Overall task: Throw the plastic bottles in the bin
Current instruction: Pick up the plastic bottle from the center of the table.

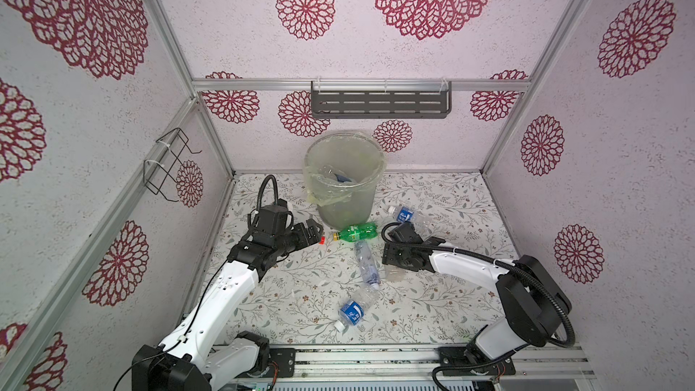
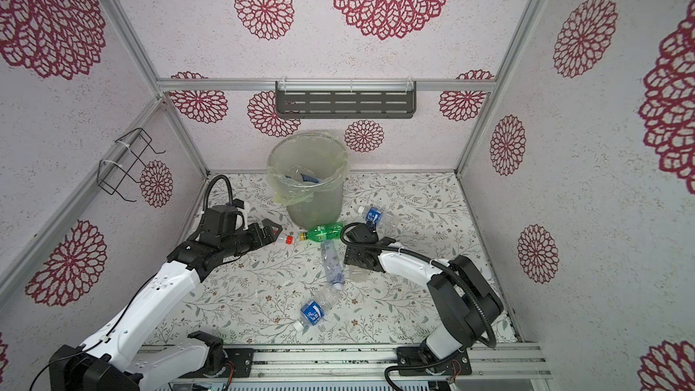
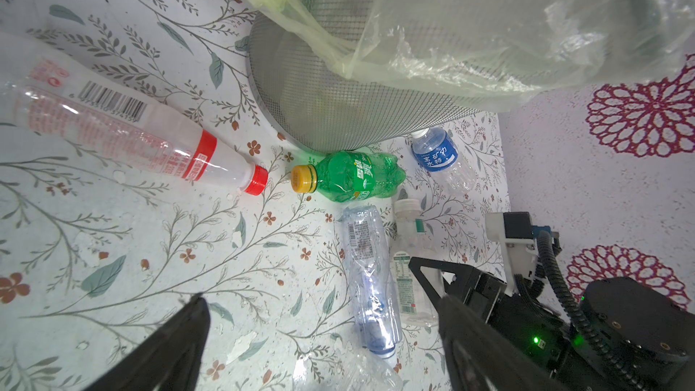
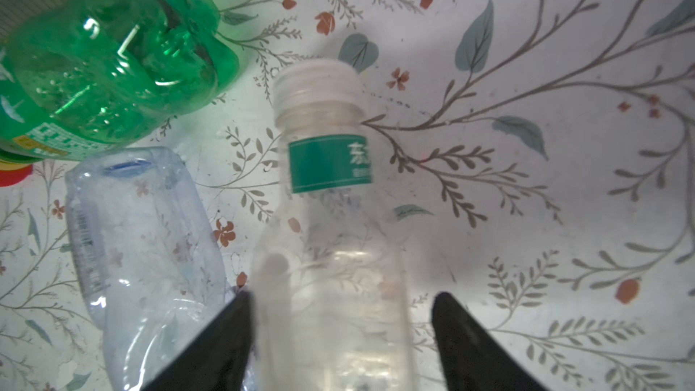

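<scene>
The bin, lined with a yellowish bag, stands at the back centre. A green bottle with a yellow cap lies at its foot. My right gripper is open around a clear bottle with a white cap and green label. One finger touches the bottle and the other stands a little off it. A crushed clear bottle lies right beside it. My left gripper hangs open and empty left of the bin, over a red-capped bottle. Two blue-labelled bottles lie on the table, one by the bin, one near the front.
A clear bottle lies inside the bin. A dark slotted shelf hangs on the back wall and a wire rack on the left wall. Patterned walls close in three sides. The arm bases sit on a rail in front.
</scene>
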`<state>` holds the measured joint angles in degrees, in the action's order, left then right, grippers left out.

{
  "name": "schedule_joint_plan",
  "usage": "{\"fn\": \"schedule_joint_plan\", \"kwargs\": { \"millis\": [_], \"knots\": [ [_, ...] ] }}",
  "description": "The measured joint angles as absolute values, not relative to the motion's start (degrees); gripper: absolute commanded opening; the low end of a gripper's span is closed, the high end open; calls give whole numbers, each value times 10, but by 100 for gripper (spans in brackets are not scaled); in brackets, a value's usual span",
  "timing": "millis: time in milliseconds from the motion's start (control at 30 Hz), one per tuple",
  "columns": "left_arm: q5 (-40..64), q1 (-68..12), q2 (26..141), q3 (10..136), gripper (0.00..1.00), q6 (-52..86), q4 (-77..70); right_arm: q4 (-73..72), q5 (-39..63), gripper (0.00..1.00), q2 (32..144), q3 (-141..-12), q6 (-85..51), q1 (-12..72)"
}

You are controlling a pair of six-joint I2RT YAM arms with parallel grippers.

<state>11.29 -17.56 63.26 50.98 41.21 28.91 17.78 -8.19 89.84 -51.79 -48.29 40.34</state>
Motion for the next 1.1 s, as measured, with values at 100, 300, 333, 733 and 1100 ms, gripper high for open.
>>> {"fn": "schedule_joint_plan", "kwargs": {
  "millis": [100,300,333,733,1100],
  "knots": [
    [116,-176,632,505,97,417,289,176,-82,63,900,-518,-486,405],
    [123,-176,629,500,97,421,288,174,-84,56,900,-518,-497,407],
    [124,-176,629,499,97,421,288,174,-84,55,899,-517,-498,407],
    [134,-176,622,488,97,427,284,179,-81,52,841,-493,-521,409],
    [141,-176,590,485,97,430,287,178,-72,51,767,-493,-540,409]
  ]
}}
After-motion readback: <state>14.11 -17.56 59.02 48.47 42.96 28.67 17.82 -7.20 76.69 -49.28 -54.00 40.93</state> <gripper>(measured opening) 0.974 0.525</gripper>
